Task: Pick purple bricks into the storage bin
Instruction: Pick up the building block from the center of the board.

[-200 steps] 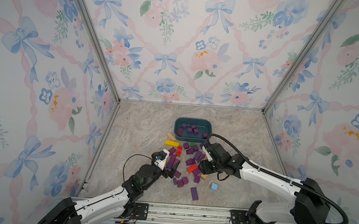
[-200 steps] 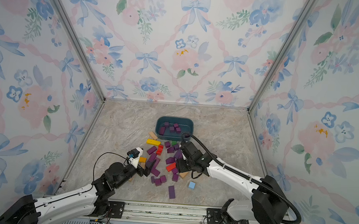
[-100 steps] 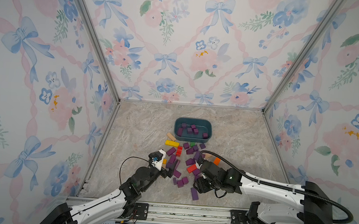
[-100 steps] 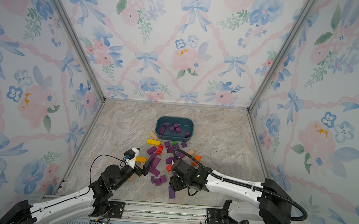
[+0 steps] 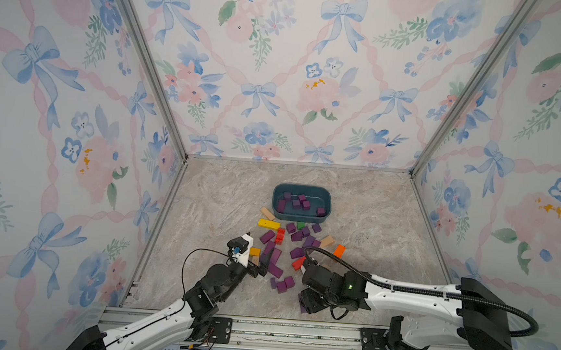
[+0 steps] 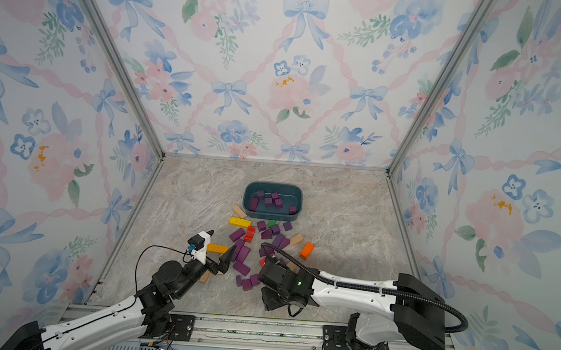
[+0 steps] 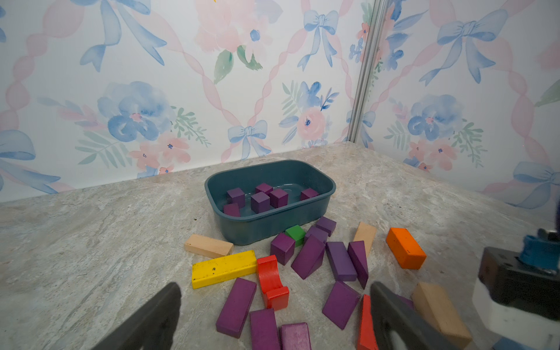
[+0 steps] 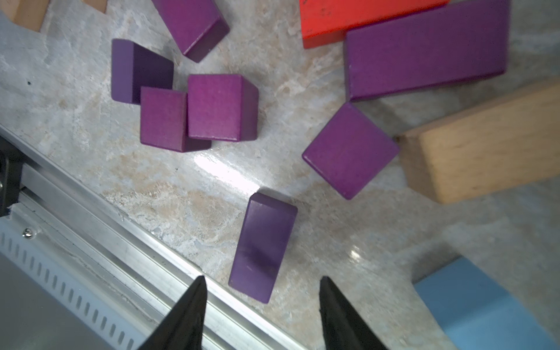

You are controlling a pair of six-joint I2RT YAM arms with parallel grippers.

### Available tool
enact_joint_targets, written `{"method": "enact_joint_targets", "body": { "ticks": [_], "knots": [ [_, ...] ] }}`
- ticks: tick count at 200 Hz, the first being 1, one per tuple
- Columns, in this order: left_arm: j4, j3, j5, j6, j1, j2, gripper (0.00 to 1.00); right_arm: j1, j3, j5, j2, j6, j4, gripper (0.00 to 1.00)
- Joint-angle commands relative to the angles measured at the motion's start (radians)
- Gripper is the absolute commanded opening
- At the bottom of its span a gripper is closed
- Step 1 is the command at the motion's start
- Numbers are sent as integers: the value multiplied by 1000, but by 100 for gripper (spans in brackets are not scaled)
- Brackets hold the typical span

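My right gripper (image 8: pixel 262 278) stands released and holds nothing. One long purple brick (image 8: pixel 263 242) lies flat with its near end just between the fingertips (image 8: pixel 191 306), clear of both. My left gripper (image 7: pixel 274 288) is spread wide over loose purple bricks (image 7: pixel 238 306), and the storage bin (image 7: pixel 272 225) sits farther ahead with six bricks inside.

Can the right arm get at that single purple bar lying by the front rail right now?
Likely yes. In the right wrist view the right gripper hovers over the purple bar, jaws open wider than it, with bare table on both sides. The front rail is close but not between them.
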Motion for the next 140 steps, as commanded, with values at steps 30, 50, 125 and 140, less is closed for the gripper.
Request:
{"method": "enact_joint_targets", "body": {
  "ticks": [30, 50, 125, 140],
  "knots": [
    [20, -30, -15, -6, 0, -40, 98, 10, 49, -34, 109, -2, -11, 52],
    [19, -28, -9, -4, -1, -33, 98, 10, 69, -31, 132, -9, -28, 51],
    [19, -29, -20, -1, -1, -30, 98, -3, 97, -42, 207, -15, -42, 43],
    [20, -27, -19, -1, 0, -26, 98, -10, 99, -46, 215, -15, -42, 41]
  ]
}}
